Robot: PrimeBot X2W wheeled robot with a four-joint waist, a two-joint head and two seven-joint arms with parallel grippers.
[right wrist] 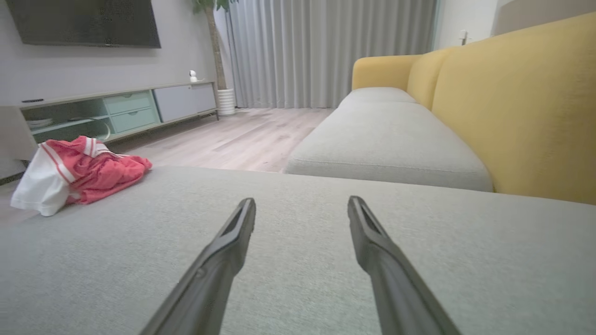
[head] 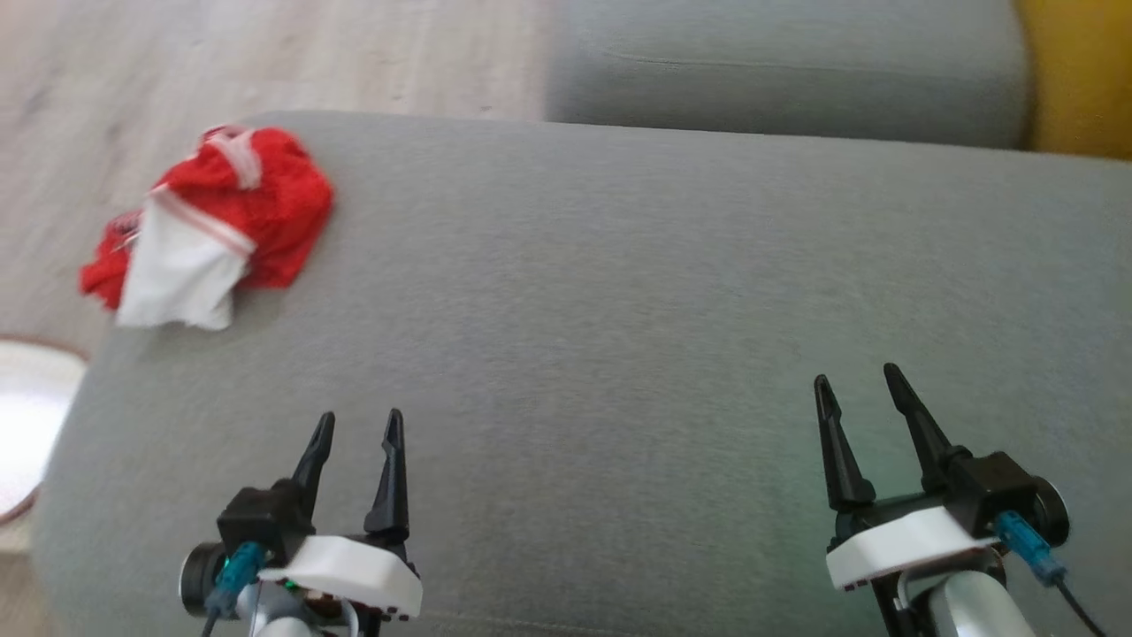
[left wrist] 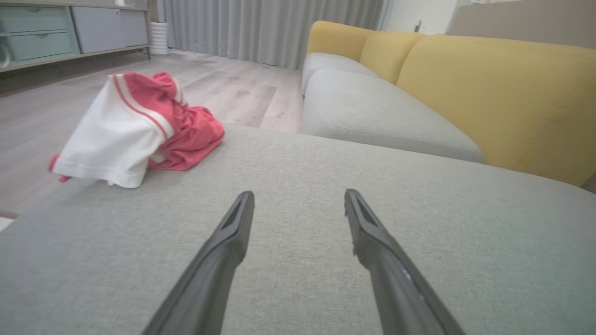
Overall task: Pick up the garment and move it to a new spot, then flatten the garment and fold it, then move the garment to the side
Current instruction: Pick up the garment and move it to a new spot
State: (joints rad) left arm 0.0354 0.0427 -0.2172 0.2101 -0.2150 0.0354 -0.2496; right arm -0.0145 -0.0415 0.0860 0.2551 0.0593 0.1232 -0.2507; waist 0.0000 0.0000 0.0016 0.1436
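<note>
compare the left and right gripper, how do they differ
The left gripper is on the garment's side of the cushion; the right gripper is far across from it. The left gripper points roughly up the head view; the right gripper leans left. Both are open and empty.

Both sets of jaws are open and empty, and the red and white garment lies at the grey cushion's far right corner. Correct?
No: the garment lies at the far left corner of the cushion, as the head view shows; the rest holds.
</note>
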